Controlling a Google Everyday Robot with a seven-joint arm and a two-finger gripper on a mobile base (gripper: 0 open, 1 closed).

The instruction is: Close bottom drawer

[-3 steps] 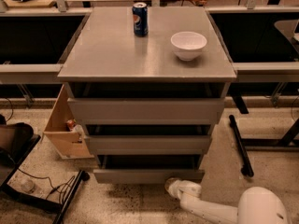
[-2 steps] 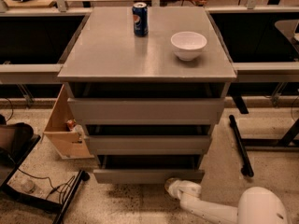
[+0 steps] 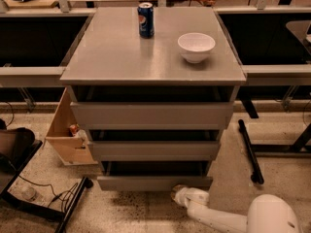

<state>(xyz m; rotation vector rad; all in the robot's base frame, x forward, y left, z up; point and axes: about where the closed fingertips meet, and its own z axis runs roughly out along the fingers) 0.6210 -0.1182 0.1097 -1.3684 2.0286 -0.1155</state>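
The grey cabinet stands in the middle of the camera view with three drawers. The bottom drawer is the lowest, with a plain flat grey front near the floor; a dark gap shows above its front. My white arm comes in from the bottom right, low over the floor. The gripper is at the arm's end, just below the right part of the bottom drawer's front.
A blue soda can and a white bowl stand on the cabinet top. A wooden box leans at the cabinet's left. A black frame with cables lies on the floor at left; black table legs at right.
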